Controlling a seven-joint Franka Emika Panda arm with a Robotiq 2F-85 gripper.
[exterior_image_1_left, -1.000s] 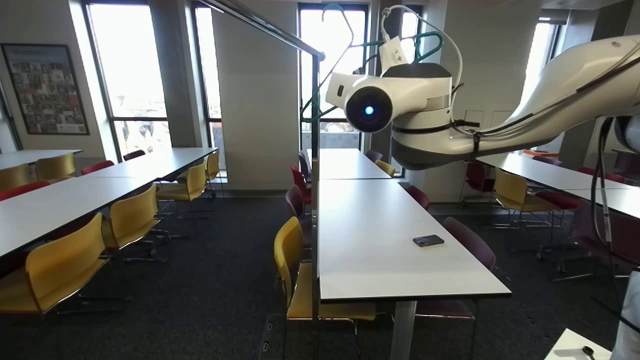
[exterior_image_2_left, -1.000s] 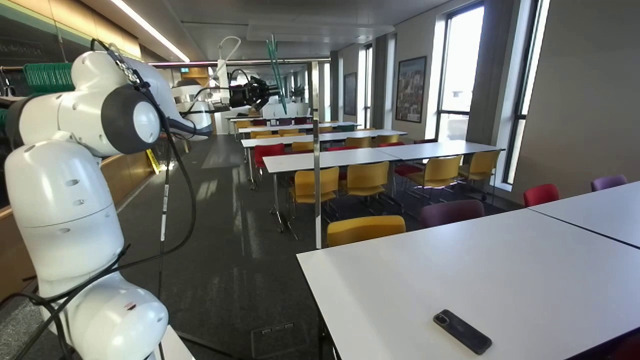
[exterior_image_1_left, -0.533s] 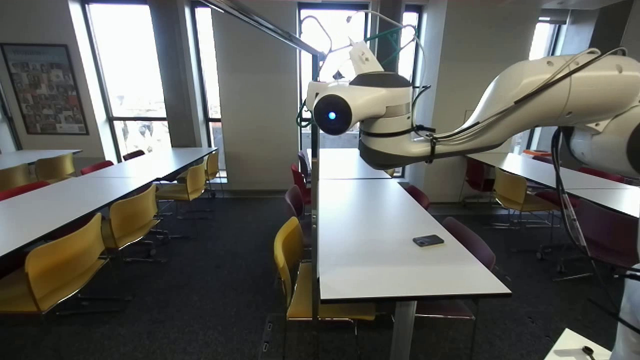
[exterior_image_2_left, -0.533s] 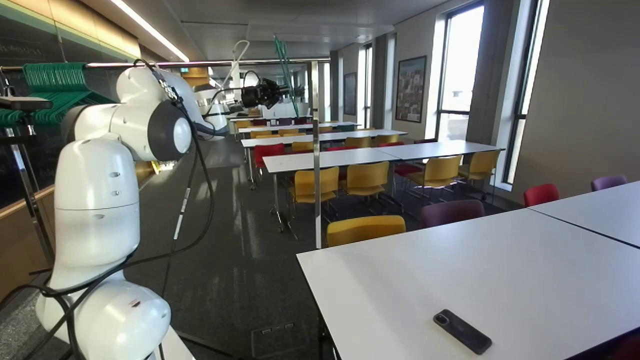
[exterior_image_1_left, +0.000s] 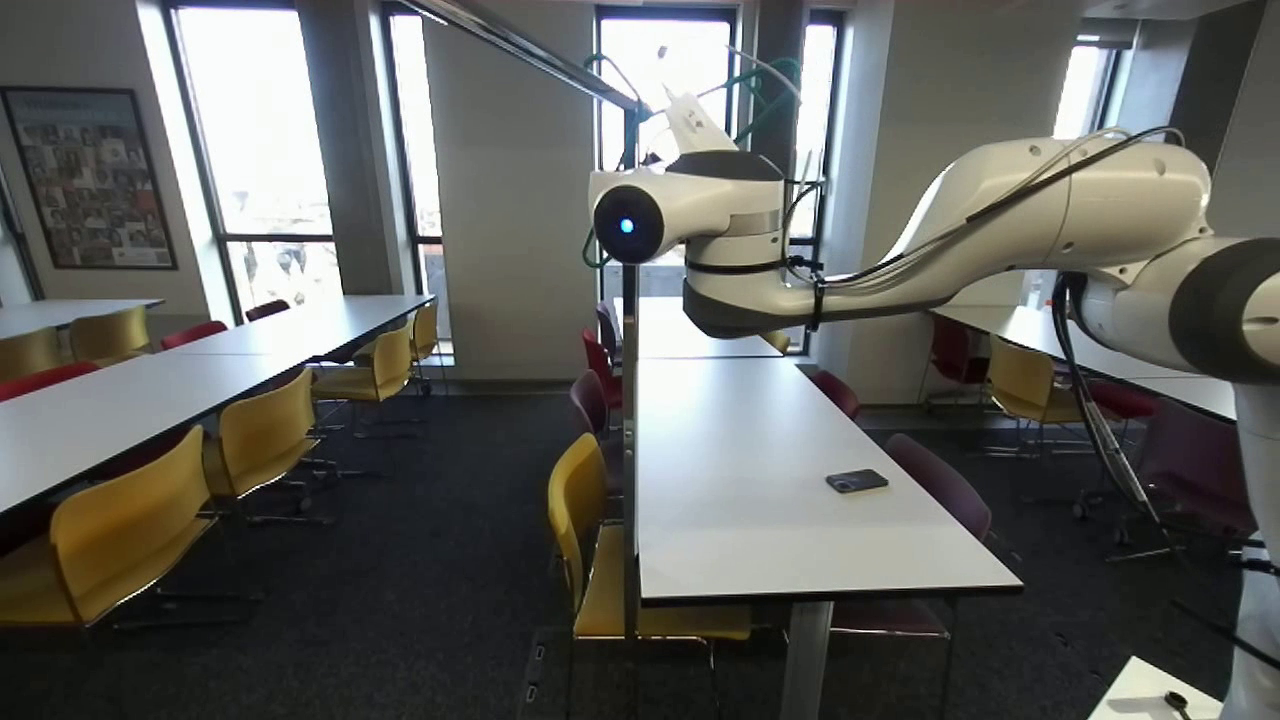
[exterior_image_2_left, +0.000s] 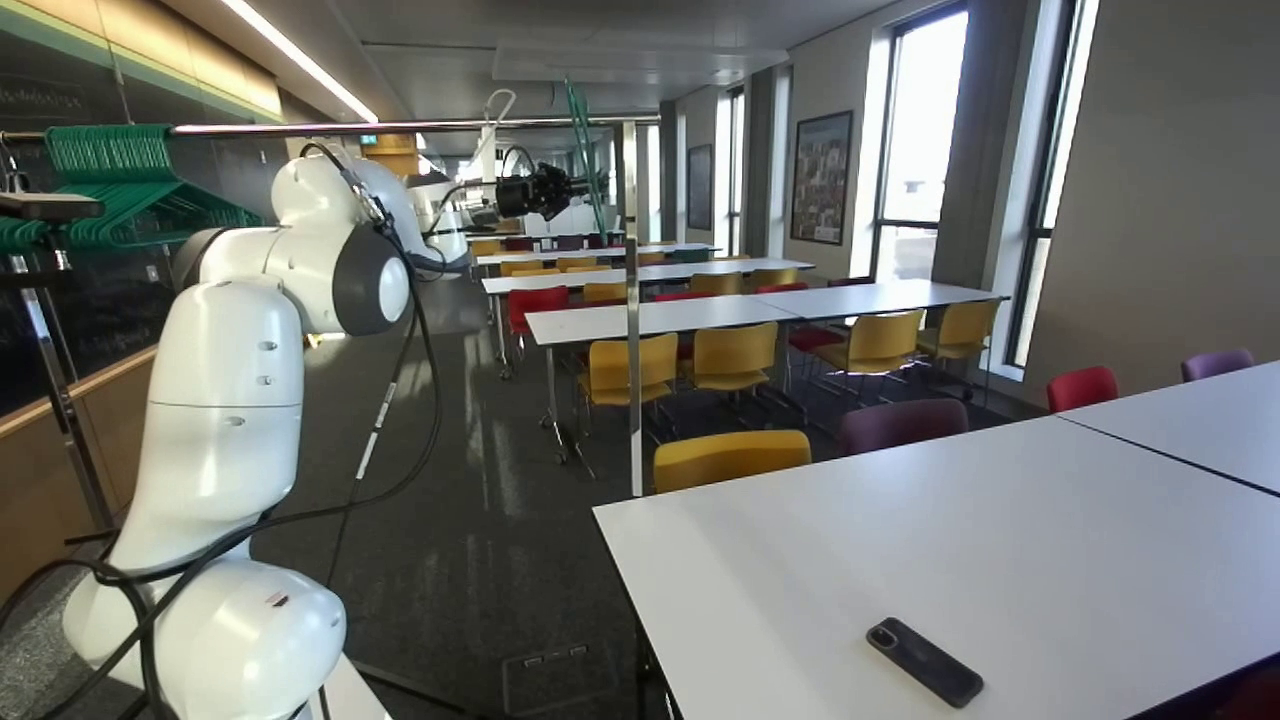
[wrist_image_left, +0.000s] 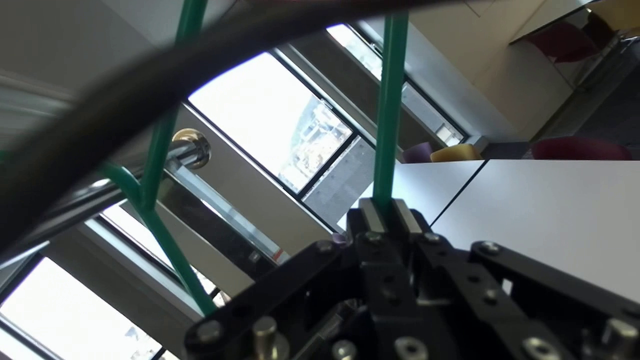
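We find the gripper (wrist_image_left: 388, 212) narrowed to its grip, holding a green hanger (wrist_image_left: 391, 100). In the wrist view, one straight bar of the hanger runs down into the seam between the fingertips and is clamped there. Further green bars cross the left part of that view, where two of them join in a fork. A dark, blurred cable (wrist_image_left: 240, 37) passes diagonally in front of them, close to the lens.

We locate the hanger in the air, above the level of the counter (exterior_image_1_left: 740, 500), near the upright post (exterior_image_2_left: 633, 330) at the end of the metal rail (exterior_image_2_left: 400, 127). We cannot tell whether the hanger touches the rail. In an exterior view, the gripper extends roughly horizontally from the arm (exterior_image_2_left: 230, 450), and the hanger stands nearly vertical at its tip, slightly tilted.

We note a dense row of hangers (exterior_image_2_left: 110, 150), also green, suspended from the rail well apart from the post. A dark phone (exterior_image_2_left: 925, 660) lies flat on the counter in both exterior views. A yellow chair (exterior_image_2_left: 733, 460) and a purple chair (exterior_image_2_left: 905, 425) stand at the counter's edge.
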